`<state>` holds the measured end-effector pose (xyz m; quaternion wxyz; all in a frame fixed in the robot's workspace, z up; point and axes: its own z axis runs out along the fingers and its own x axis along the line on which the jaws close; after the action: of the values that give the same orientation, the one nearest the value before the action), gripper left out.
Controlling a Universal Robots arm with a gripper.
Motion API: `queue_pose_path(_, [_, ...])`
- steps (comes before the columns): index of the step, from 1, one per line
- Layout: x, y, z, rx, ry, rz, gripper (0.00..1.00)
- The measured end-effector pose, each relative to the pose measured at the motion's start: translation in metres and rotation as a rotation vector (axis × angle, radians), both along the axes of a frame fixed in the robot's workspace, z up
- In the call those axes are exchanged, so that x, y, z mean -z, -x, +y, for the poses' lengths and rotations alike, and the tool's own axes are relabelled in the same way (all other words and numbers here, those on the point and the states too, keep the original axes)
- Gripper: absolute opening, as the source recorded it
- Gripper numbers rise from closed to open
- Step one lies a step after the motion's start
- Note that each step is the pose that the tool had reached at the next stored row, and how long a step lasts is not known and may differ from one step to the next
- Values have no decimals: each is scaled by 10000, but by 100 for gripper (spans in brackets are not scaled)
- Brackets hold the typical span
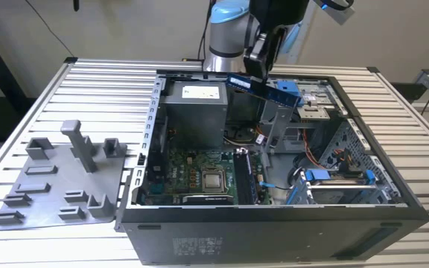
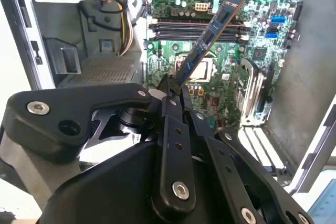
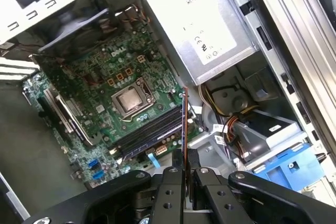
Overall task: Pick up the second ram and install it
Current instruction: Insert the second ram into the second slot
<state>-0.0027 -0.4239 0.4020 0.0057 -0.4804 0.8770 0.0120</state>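
Your claw (image 1: 258, 77) is clenched on the second ram (image 1: 268, 91), held high over the open computer case (image 1: 274, 234).
You're gripping the stick near its middle, and it sits tilted, well above the motherboard (image 2: 231, 72) and clear of the memory slots (image 3: 152, 135). The case stands on the slatted counter (image 1: 103, 84), with the grey holder plate (image 1: 51, 187) just beside it on the exterior view's left.

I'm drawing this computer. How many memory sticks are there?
1 that I can be sure of: the memory stick, gripped by the hand above the open computer case. Another may sit hidden in the slots on the motherboard.
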Motion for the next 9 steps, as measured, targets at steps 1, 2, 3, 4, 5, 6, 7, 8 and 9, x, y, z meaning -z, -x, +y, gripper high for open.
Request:
queue_pose_path(1, [0, 0, 0, 112, 1, 1, 14])
queue_pose_path(2, [1, 0, 0, 232, 1, 1, 14])
queue_pose_path(3, [2, 0, 0, 358, 1, 0, 14])
queue_pose_path(4, [3, 0, 0, 486, 1, 0, 14])
queue_pose_path(5, [4, 0, 0, 614, 0, 1, 14])
queue_pose_path(6, [5, 0, 0, 733, 0, 0, 14])
queue_pose_path(7, [6, 0, 0, 854, 0, 0, 14])
queue_pose_path(8, [7, 0, 0, 986, 0, 0, 14])
queue_pose_path(9, [8, 0, -1, 1132, 0, 0, 14])
